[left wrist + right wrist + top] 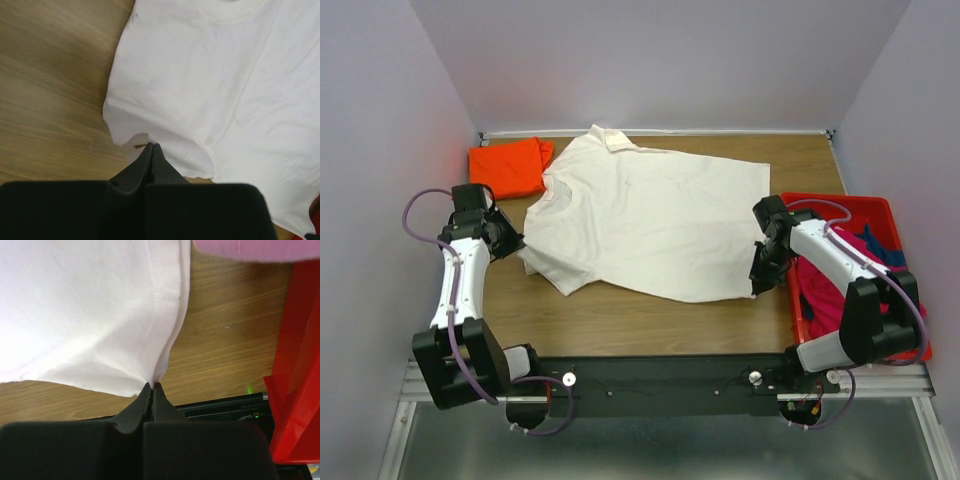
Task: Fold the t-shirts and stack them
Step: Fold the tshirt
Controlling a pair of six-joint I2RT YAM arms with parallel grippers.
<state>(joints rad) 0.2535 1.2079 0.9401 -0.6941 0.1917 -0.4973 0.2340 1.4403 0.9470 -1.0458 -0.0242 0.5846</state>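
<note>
A large cream-white t-shirt (650, 215) lies spread flat across the wooden table, collar toward the left. My left gripper (520, 243) is at its left sleeve; in the left wrist view the gripper (151, 146) is shut on the sleeve's slightly raised hem (130, 135). My right gripper (757, 287) sits at the shirt's near right corner. In the right wrist view this gripper (152, 386) is shut on the bottom hem, and the white cloth (75, 315) gathers into the tips. A folded orange t-shirt (508, 165) rests at the back left.
A red plastic bin (880, 205) stands at the right edge, holding a magenta shirt (830, 300) and a dark blue one (890, 255); its wall (300, 365) is close beside the right gripper. A black rail (650, 380) runs along the near edge.
</note>
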